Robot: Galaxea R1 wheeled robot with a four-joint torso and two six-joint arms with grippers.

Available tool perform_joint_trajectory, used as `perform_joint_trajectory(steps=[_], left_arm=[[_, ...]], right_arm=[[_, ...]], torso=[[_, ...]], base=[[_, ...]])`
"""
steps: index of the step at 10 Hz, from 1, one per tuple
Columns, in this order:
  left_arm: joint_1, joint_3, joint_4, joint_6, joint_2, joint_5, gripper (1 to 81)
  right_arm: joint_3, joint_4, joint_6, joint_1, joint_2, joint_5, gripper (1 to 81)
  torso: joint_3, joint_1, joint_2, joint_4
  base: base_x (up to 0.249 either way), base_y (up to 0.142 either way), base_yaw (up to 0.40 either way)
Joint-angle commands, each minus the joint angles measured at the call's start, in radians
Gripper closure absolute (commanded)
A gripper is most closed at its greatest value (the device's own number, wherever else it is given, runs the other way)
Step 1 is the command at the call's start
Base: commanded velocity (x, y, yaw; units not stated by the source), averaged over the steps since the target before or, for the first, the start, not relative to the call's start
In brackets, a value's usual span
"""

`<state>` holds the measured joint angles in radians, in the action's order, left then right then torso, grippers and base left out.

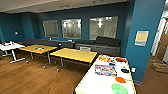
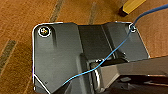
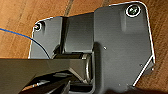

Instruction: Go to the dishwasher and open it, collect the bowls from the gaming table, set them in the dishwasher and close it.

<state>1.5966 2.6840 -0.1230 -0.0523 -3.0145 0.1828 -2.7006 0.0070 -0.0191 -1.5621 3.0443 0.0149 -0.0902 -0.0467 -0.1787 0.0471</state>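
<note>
At the white table's (image 1: pixel 100 86) near end I come for the green bowl (image 1: pixel 119 89) and orange bowl (image 1: pixel 120 79); I judge reaching comes next, though I cannot tell my jaws' state.

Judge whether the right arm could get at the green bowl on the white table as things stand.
Probably yes: the green bowl sits at the near end of the white table, nothing stacked over it, the orange-red bowl just beyond. The wrist views look down at wood floor, so neither arm is raised yet.

Two yellow wood-topped tables (image 1: pixel 75 54) on a brown wood floor (image 1: pixel 27 77); small white table (image 1: pixel 11 46) at far left; dark sofa (image 1: pixel 100 45) along teal wall (image 1: pixel 85 13) under three windows (image 1: pixel 71 28); framed notice (image 1: pixel 141 38) on teal pillar.
</note>
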Motion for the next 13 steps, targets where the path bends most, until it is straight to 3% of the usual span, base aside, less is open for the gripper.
perform_joint_trajectory(steps=[1,13], left_arm=[[-0.045,-0.003,0.0,0.005,0.003,-0.04,1.0],[-0.045,-0.003,0.0,0.005,0.003,-0.04,1.0]], right_arm=[[0.006,0.004,-0.004,0.058,0.004,-0.053,1.0],[0.006,0.005,-0.004,0.055,0.004,-0.05,1.0]], torso=[[0.0,0.0,0.0,0.0],[0.0,0.0,0.0,0.0]], base=[[0.0,0.085,0.0],[0.0,0.096,0.0]])
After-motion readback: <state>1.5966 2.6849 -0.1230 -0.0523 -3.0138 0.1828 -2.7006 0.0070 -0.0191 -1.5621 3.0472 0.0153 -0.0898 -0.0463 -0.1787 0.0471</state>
